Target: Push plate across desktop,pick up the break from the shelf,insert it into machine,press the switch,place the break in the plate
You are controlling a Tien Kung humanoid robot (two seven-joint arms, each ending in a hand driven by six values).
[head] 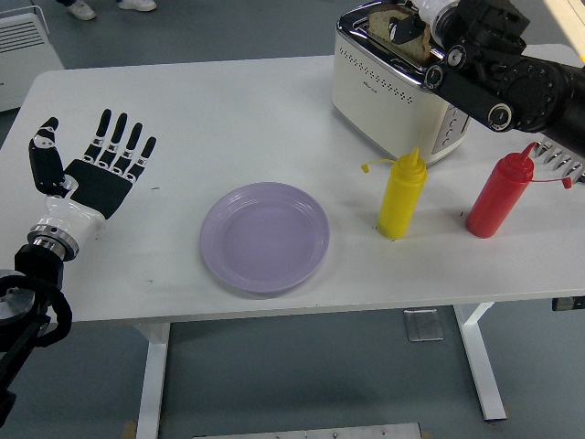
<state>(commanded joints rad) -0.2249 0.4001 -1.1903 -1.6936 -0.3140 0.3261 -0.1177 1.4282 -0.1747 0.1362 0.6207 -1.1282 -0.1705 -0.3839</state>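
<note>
A cream and chrome toaster (384, 87) stands at the table's far right. A slice of bread (382, 20) sticks up out of its top slot. My right hand (413, 26) reaches over the toaster from the right, its fingers curled on the slice's right end. The lilac plate (219, 265) lies in the middle of the table near the front edge and holds nothing. My left hand (96, 169) is held upright above the table at the far left, fingers spread, well apart from the plate.
A yellow squeeze bottle (402, 194) and a red one (499, 194) stand in front of the toaster, right of the plate. A white wire rack (559, 157) shows at the right edge behind the red bottle. A white heater (23, 46) stands on the floor at the top left.
</note>
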